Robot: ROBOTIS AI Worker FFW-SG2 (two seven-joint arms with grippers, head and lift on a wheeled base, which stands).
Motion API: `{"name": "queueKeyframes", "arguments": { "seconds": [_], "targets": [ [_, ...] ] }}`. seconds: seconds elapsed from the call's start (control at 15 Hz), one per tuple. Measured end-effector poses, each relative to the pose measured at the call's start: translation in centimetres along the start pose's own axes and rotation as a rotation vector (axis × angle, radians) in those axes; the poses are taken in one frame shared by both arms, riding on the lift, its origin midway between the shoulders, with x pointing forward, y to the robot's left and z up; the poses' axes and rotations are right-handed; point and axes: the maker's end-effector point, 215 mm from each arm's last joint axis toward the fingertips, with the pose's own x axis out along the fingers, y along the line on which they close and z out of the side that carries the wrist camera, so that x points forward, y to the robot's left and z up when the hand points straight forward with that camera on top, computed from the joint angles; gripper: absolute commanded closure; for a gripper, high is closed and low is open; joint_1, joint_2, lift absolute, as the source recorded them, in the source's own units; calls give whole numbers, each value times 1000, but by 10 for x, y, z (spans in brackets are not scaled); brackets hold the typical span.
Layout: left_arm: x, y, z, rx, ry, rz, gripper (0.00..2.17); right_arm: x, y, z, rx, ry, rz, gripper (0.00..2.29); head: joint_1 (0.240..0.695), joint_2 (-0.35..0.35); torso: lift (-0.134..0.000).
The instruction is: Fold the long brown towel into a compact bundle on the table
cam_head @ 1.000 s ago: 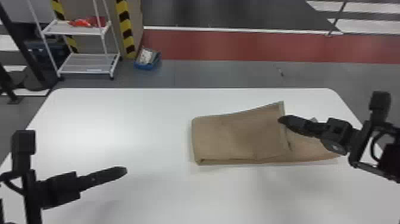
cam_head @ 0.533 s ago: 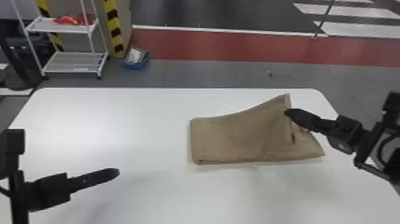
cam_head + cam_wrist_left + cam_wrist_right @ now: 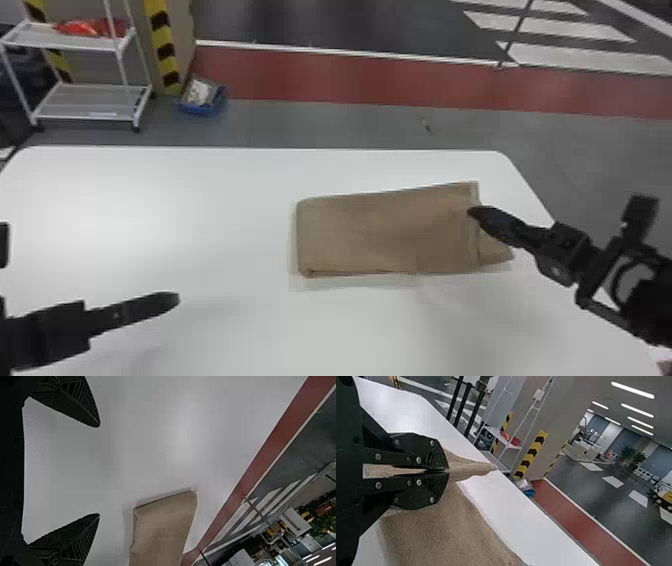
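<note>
The brown towel lies folded over itself on the right half of the white table, a small corner of its lower layer poking out at the right end. At that end, my right gripper touches the upper layer's edge. In the right wrist view the right gripper is shut on the towel, cloth showing between and beyond its fingers. My left gripper is over the table's left part, apart from the towel. The left wrist view has the left gripper open with nothing between its fingers, the towel farther off.
The white table has its far edge and rounded right corner beyond the towel. On the floor behind stand a white shelf cart with red items and a blue bin.
The head view has shifted. At the towel's right end, the upper layer held by my right gripper has come down flatter and covers more of the lower layer. The left gripper looks still open.
</note>
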Motion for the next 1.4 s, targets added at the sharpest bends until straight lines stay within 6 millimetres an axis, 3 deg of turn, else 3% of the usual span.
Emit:
{"name": "queueKeyframes", "arguments": {
  "seconds": [0.27,0.6,0.73,0.87,1.0,1.27,1.4],
  "targets": [
    [7,-4,-4,14,19,4,83,-9,-2,15,23,-43,16,1055,695,-211,-125],
    [10,-6,-13,7,33,0,83,-14,-34,26,54,-25,-46,1055,695,-259,-125],
    [10,-4,-15,5,36,6,83,-14,-33,40,49,-33,-44,1055,695,-268,-125],
    [10,-2,-16,7,39,16,83,-21,-28,67,25,-59,-41,1055,695,-281,-125],
    [12,-3,-17,12,46,21,83,-31,-34,79,15,-67,-60,1055,695,-300,-125],
    [18,-7,-21,20,60,19,83,-32,-65,63,77,-24,-97,1055,695,-328,-125],
    [19,-6,-23,20,64,24,83,-30,-77,64,113,-10,-107,1055,695,-336,-125]
  ]
}}
